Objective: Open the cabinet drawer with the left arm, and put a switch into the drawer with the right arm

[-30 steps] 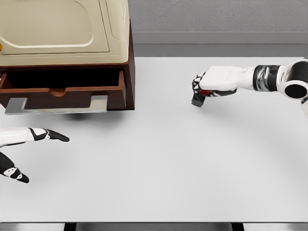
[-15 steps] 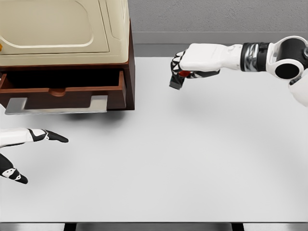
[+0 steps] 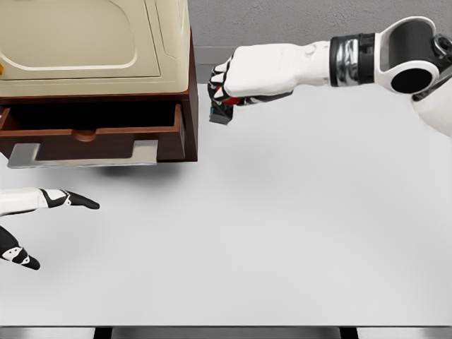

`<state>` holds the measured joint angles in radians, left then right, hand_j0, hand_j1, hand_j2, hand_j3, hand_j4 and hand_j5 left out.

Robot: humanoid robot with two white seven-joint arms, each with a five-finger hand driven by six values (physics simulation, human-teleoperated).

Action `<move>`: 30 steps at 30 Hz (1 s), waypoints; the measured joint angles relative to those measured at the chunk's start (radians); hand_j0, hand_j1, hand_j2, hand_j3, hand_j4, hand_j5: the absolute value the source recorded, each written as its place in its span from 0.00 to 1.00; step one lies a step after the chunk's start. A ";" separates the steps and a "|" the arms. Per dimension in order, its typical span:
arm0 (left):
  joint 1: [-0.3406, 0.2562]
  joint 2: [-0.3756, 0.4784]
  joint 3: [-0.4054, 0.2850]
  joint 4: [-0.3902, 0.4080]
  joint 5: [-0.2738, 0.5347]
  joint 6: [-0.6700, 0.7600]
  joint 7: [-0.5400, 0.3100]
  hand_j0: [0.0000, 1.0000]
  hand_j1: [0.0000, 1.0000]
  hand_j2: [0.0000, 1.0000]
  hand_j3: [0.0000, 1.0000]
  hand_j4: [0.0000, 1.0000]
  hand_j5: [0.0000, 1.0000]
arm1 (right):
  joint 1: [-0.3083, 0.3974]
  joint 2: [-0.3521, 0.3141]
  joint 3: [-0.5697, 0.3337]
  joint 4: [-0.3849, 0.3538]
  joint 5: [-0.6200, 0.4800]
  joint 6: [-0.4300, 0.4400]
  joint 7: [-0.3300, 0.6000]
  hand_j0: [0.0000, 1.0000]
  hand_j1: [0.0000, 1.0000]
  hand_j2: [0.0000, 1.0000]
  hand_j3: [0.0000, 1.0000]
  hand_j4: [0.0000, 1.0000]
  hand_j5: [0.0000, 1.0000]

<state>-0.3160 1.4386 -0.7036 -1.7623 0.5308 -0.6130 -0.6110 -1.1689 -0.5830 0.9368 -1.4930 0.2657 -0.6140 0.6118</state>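
**Switch held in the air beside the open drawer**

At the far left, the white left hand with black fingertips (image 3: pixel 28 212) is hovering low over the smooth white tabletop (image 3: pixel 282 233), its fingers spread wide and holding nothing. Above it, the dark reddish-brown wooden drawer (image 3: pixel 92 134) is standing pulled out of the cabinet with cream moulded panels (image 3: pixel 85 42); a flat grey metal handle (image 3: pixel 81 154) is running along the drawer's front, and the inside is lying in shadow. Just right of the cabinet's corner, the small dark boxy switch with a red part (image 3: pixel 222 111) is hanging clear of the table, gripped in the curled fingers of the white right hand (image 3: pixel 244 81), whose glossy arm is reaching in from the right.
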 measured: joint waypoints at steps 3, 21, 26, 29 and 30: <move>0.000 0.000 0.000 0.000 0.000 0.000 0.000 1.00 1.00 1.00 1.00 1.00 1.00 | -0.026 0.005 0.016 -0.004 -0.026 0.000 0.000 0.34 0.34 0.34 0.34 0.34 0.34; 0.001 0.006 -0.001 0.000 0.000 0.000 0.000 1.00 1.00 1.00 1.00 1.00 1.00 | -0.138 0.125 0.106 -0.001 -0.080 0.000 0.000 0.34 0.34 0.34 0.34 0.34 0.34; 0.001 0.006 -0.001 0.000 0.000 0.000 0.000 1.00 1.00 1.00 1.00 1.00 1.00 | -0.153 0.182 0.121 0.026 -0.083 0.000 0.000 0.34 0.34 0.34 0.34 0.34 0.34; 0.001 0.006 -0.002 0.000 0.000 0.000 0.000 1.00 1.00 1.00 1.00 1.00 1.00 | -0.164 0.214 0.123 0.058 -0.084 0.000 0.000 0.34 0.34 0.34 0.34 0.34 0.34; 0.002 0.006 -0.001 0.000 0.000 0.000 0.000 1.00 1.00 1.00 1.00 1.00 1.00 | -0.169 0.223 0.123 0.071 -0.084 0.000 0.000 0.34 0.34 0.34 0.34 0.34 0.34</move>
<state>-0.3145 1.4448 -0.7051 -1.7624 0.5306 -0.6130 -0.6110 -1.3376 -0.3601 1.0601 -1.4217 0.1816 -0.6138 0.6114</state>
